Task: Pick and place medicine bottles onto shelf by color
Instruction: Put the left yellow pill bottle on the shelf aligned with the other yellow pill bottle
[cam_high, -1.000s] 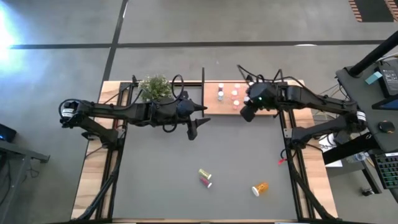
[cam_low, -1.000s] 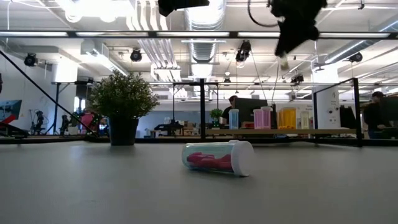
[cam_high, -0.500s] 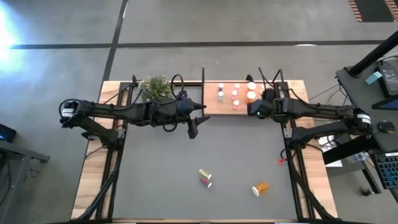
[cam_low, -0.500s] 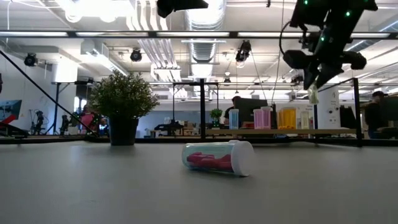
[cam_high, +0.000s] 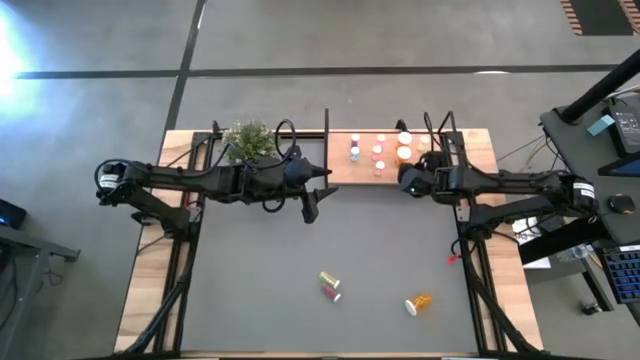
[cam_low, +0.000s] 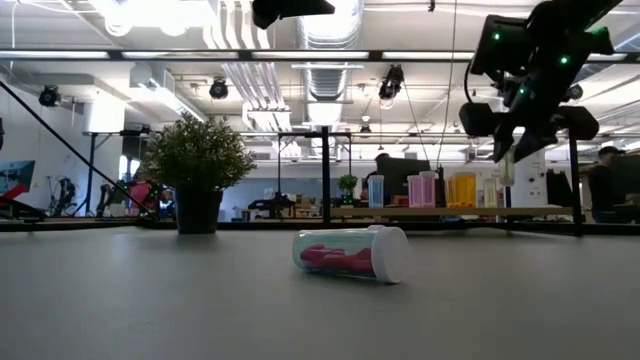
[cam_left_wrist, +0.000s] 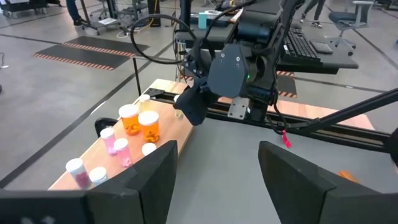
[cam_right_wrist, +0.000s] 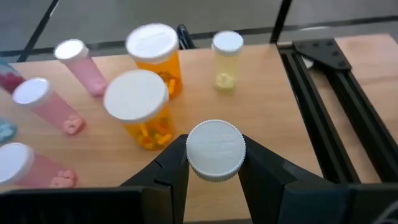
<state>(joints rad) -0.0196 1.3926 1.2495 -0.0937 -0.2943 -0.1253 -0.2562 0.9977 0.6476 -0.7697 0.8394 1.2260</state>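
Here, right gripper (cam_right_wrist: 214, 163) clamped on a white-capped bottle (cam_right_wrist: 216, 149), poised over the shelf (cam_right_wrist: 261, 118) near the orange bottles (cam_right_wrist: 138, 107) at upper centre-right. Left gripper (cam_high: 309, 208) parked mid-frame, fingers apart, empty.

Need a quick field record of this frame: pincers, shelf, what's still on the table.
right pincer: shut on a white-capped bottle, held above the shelf beside the orange bottles
left pincer: open, empty, over the table near the plant
shelf contents: pink bottles, two wide orange ones, one yellow-green bottle, all upright
still on table: three bottles lying down: yellow-green, pink, orange
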